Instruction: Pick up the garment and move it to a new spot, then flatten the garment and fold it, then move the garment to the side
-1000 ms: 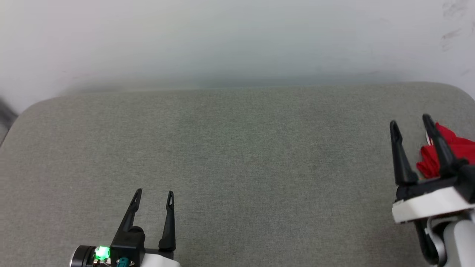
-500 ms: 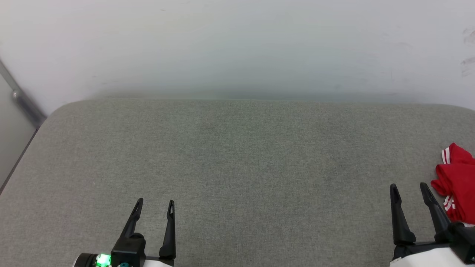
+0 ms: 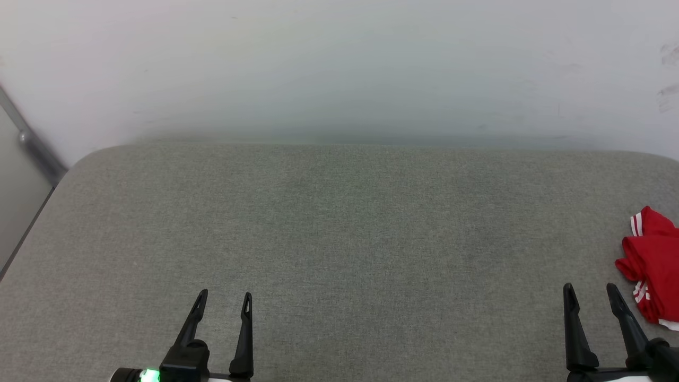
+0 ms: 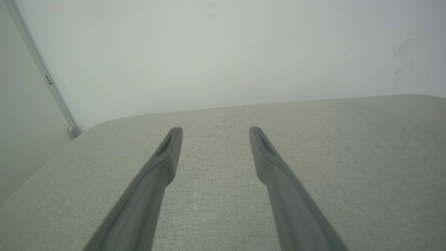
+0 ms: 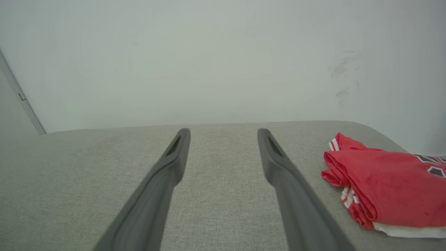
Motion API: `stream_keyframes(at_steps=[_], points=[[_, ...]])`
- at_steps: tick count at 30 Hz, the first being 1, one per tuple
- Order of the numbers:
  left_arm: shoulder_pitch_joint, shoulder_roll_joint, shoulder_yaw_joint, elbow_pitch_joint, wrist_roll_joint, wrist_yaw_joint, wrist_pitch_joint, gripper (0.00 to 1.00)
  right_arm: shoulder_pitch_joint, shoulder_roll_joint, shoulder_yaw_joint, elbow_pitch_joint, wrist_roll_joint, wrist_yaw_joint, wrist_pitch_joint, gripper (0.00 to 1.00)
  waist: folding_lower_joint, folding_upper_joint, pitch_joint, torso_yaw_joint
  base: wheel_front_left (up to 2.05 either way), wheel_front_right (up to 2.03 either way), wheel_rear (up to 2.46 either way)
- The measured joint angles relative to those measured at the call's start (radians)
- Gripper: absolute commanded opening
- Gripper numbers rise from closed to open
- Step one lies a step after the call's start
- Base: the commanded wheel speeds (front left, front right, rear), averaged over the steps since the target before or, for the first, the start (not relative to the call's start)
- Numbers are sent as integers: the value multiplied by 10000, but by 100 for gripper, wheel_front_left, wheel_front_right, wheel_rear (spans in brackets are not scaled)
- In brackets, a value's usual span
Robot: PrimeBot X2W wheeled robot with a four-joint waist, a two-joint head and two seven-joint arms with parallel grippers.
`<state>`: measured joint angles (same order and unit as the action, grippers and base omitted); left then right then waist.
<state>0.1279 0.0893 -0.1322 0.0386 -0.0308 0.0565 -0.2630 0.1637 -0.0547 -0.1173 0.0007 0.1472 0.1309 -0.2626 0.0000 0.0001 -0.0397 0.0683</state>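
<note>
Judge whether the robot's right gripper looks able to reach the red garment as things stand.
Probably yes. The right gripper stands open close beside the garment, which lies on the grey cushion to its right, with nothing between them.

So the garment (image 3: 651, 260) is a red jersey, folded up into a compact bundle. Red-and-white stripe trim pokes out, there's a white layer underneath and a bit of dark lettering. It lies flat at the bench's (image 3: 339, 239) far right edge.
</note>
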Motion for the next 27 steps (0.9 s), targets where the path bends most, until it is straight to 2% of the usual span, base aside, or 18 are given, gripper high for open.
stream_keyframes(at_steps=[5, 6, 12, 27], points=[[0, -12, 13, -10, 31, -12, 0, 100, 13, 13, -13, 6, -4, 0, 0, 100, 0, 0, 3, 13, 0, 0, 0], [0, -19, 27, -40, 27, -8, 0, 0, 16, 15, -10, 6, 0, 0, 0, 0, 0, 0, 4, 15, 0, 0, 0], [234, -48, 10, 468, -79, -13, 40, 0, 53, 27, 13, 552, 67, 0, 88, 0, 0, 0, 6, 12, 0, 0, 0], [-100, -19, 253, 805, -3277, -332, 593, 0, -267, 33, 12, 941, 2861, 0, 794, 0, 1, 0, 58, -73, 0, 0, 0]])
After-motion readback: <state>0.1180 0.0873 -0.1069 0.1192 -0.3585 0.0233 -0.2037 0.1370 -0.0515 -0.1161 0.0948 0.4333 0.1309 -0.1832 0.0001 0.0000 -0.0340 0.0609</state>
